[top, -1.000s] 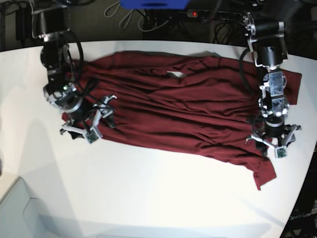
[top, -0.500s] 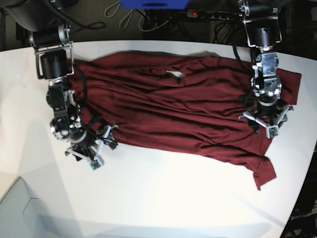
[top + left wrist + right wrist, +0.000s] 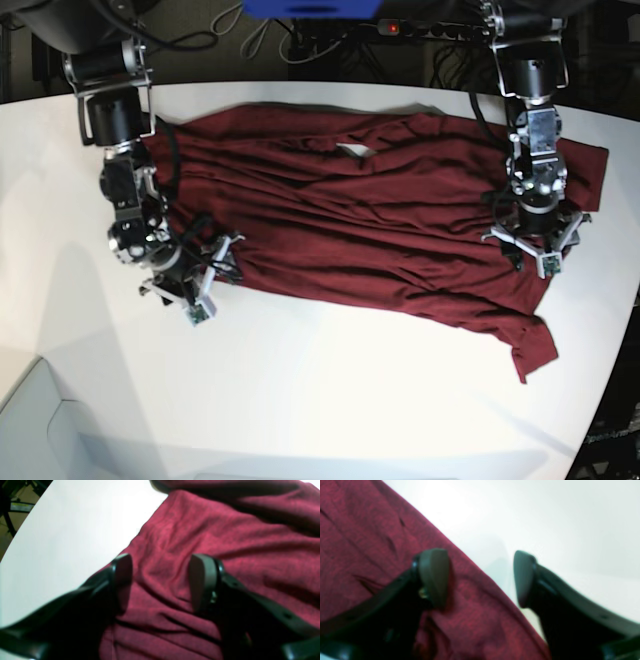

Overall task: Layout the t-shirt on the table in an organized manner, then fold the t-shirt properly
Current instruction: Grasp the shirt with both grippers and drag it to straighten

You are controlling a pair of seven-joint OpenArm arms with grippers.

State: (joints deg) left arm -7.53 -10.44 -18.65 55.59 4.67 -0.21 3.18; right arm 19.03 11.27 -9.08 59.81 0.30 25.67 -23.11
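Maroon cloth, the t-shirt (image 3: 380,220), lies wrinkled across the table (image 3: 330,400). Both grippers, left (image 3: 160,582) and right (image 3: 480,577), stand open, holding nothing; each should probably pinch only the top edge before pulling outward to flatten it.

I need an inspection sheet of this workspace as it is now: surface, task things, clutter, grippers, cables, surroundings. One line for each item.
Surface: white table, curved far edge, bare in front of the cloth.
Job's things: maroon t-shirt spread lengthwise across the table, wrinkled, one corner trailing toward the near edge.
Clutter: nothing seen.
Grippers: left gripper open, over the cloth near its edge; right gripper open, straddling the shirt's hem, one finger over cloth, the other over bare table. Neither pinches cloth.
Cables: a tangle of cables behind the far edge, off the table.
Surroundings: a dark floor, a blue object at the top edge.
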